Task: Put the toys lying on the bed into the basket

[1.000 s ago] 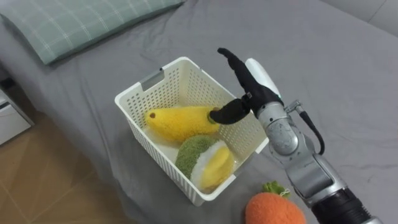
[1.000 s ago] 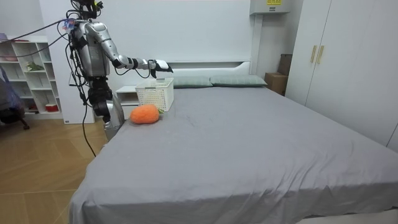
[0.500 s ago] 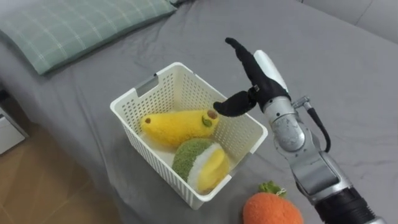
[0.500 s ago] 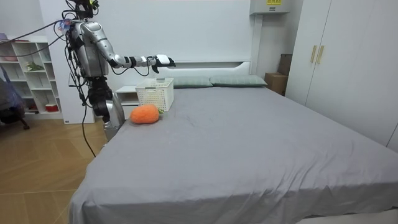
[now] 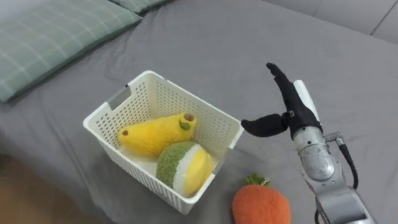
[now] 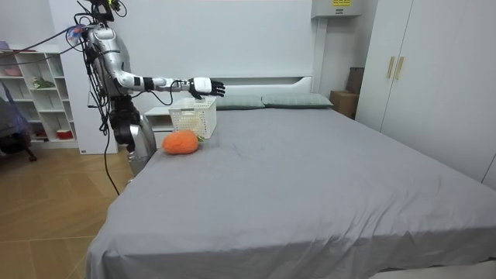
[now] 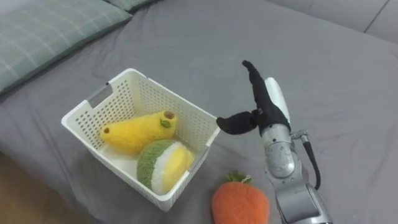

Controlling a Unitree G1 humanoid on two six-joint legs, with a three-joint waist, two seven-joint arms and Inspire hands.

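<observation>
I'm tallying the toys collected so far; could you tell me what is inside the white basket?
The white basket holds a long yellow plush and a round green-and-yellow plush. Anything beneath them is covered.

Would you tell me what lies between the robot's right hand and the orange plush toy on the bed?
Only bare grey sheet lies between the open right hand and the orange plush toy, as the left eye view shows.

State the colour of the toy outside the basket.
The toy is orange with a green tuft; clearest in the left eye view.
</observation>
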